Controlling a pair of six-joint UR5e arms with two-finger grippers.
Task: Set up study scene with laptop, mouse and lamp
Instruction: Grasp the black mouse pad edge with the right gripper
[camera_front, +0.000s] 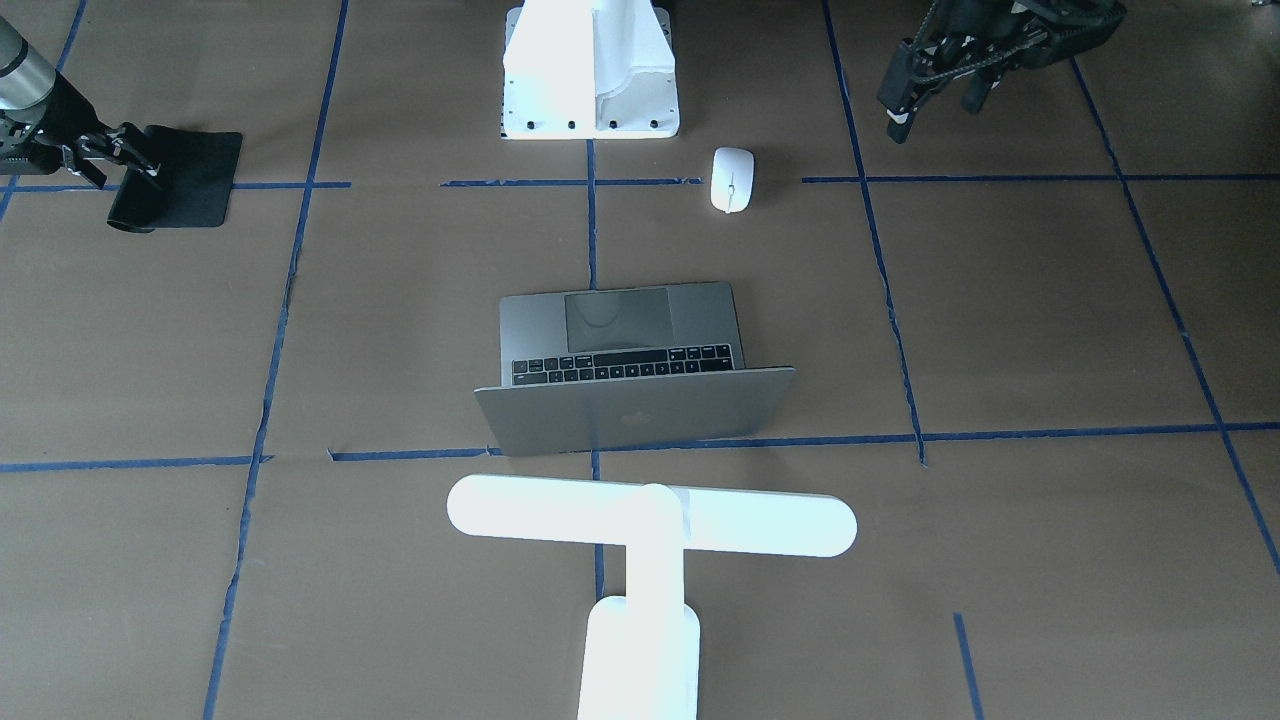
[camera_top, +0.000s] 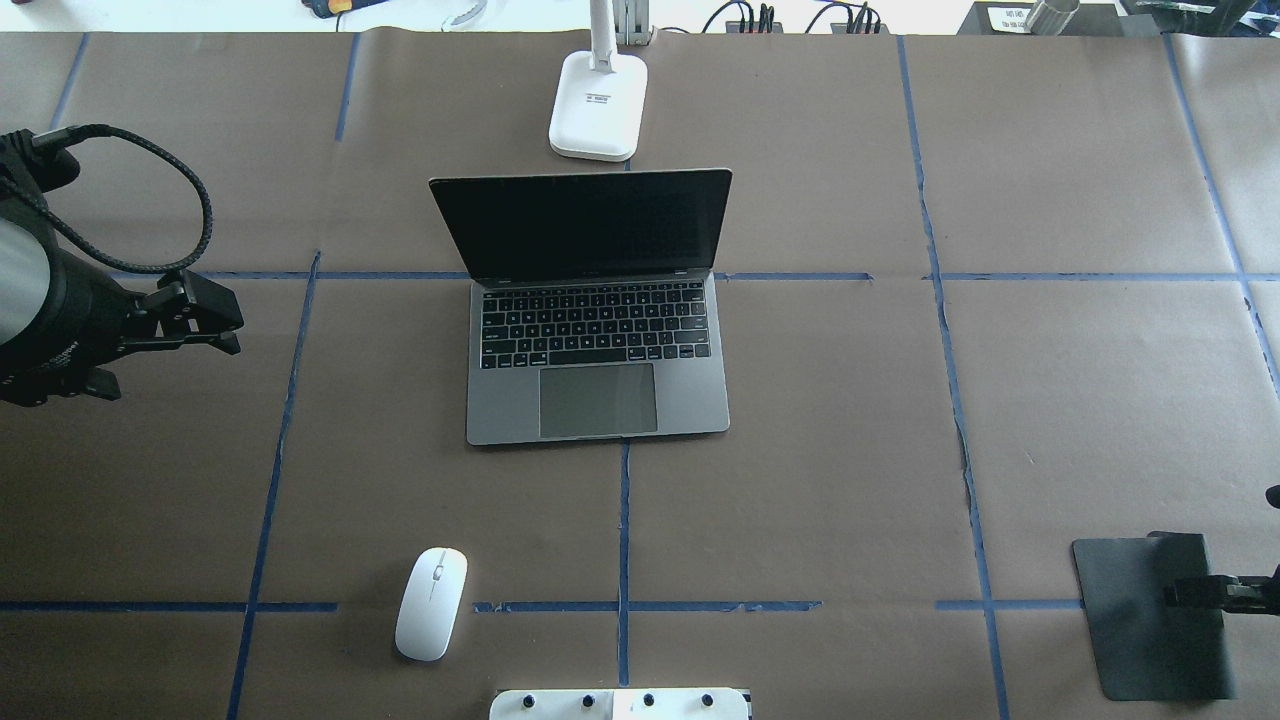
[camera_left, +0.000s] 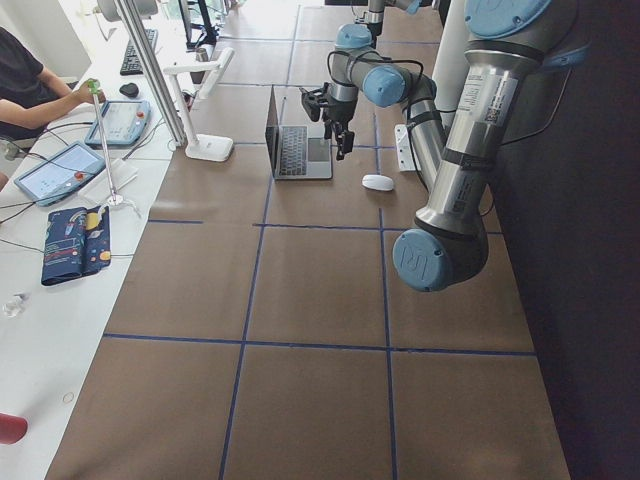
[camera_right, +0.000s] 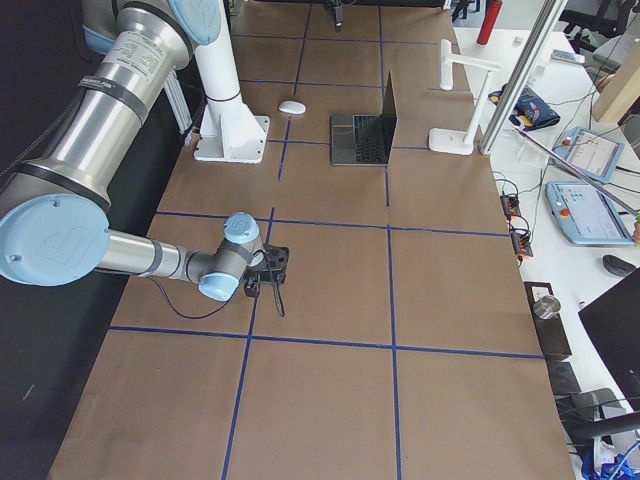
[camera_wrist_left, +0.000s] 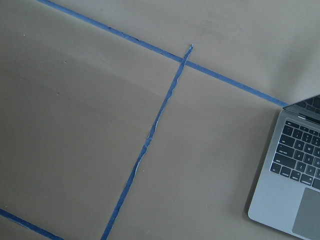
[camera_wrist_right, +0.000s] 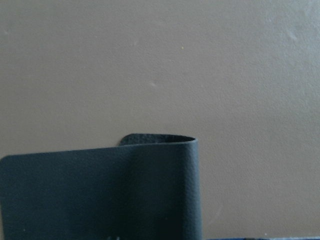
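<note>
The grey laptop (camera_top: 600, 400) stands open at the table's middle, screen up. The white mouse (camera_top: 431, 603) lies near the robot's edge, left of centre. Behind the laptop is the white T-shaped lamp (camera_front: 650, 525), with its base (camera_top: 597, 105) at the far edge. My left gripper (camera_top: 225, 320) hovers open and empty over bare paper, well left of the laptop; the left wrist view catches only the laptop corner (camera_wrist_left: 295, 170). My right gripper (camera_top: 1175, 593) is starting to close on the edge of the black mouse pad (camera_top: 1140, 620), which curls up (camera_wrist_right: 160, 150) on that side.
The robot's white pedestal (camera_front: 590, 80) with bolt holes sits at the near edge, close to the mouse. Blue tape lines grid the brown paper. A side desk with tablets and a seated person (camera_left: 30, 80) runs beyond the lamp's edge of the table.
</note>
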